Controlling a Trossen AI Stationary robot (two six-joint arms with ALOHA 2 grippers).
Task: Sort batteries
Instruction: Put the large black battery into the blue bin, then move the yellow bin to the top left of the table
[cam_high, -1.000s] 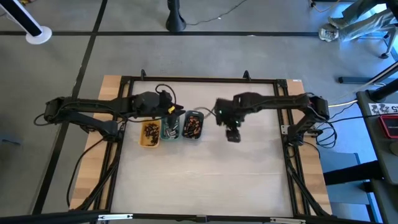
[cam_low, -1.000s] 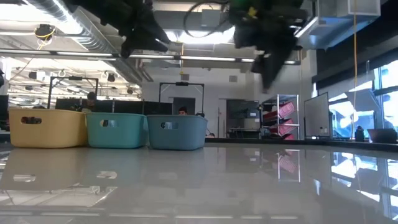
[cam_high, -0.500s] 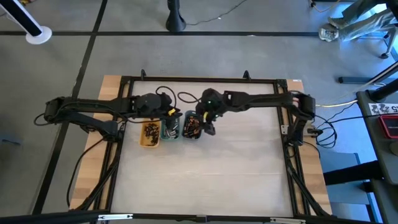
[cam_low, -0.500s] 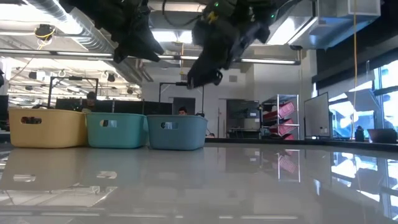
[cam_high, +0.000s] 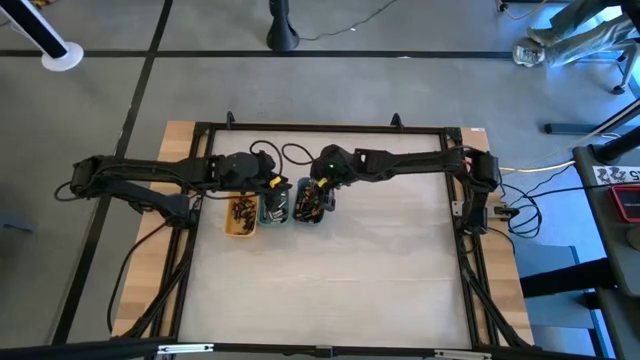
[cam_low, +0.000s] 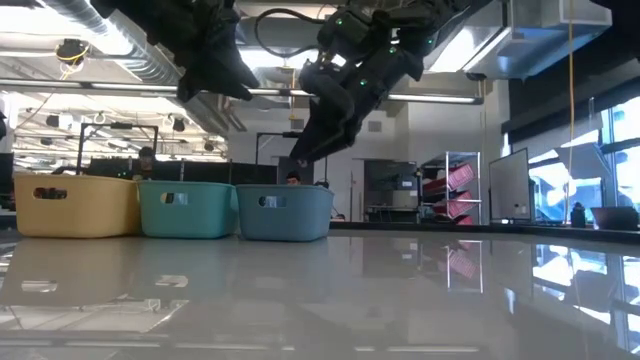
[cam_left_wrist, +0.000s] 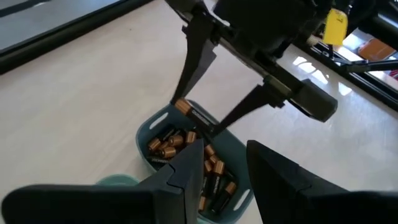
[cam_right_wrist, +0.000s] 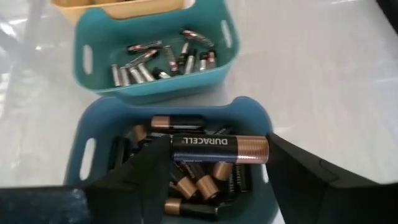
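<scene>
One black-and-copper battery (cam_right_wrist: 219, 149) lies crosswise in the right gripper (cam_right_wrist: 214, 163), pinched end to end above the grey-blue tray (cam_right_wrist: 84, 153). That tray holds a heap of like batteries (cam_right_wrist: 186, 186), lying every way. The green tray (cam_right_wrist: 84, 57) holds thinner, silvery batteries (cam_right_wrist: 163, 57), scattered flat on its floor

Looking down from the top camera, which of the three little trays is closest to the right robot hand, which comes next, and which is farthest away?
Measured from the right gripper, which holds a battery between its fingers:
1. The grey-blue tray, right under it, full of batteries.
2. The green tray, in the middle of the row.
3. The yellow tray, at the far end, on the left arm's side.
</scene>
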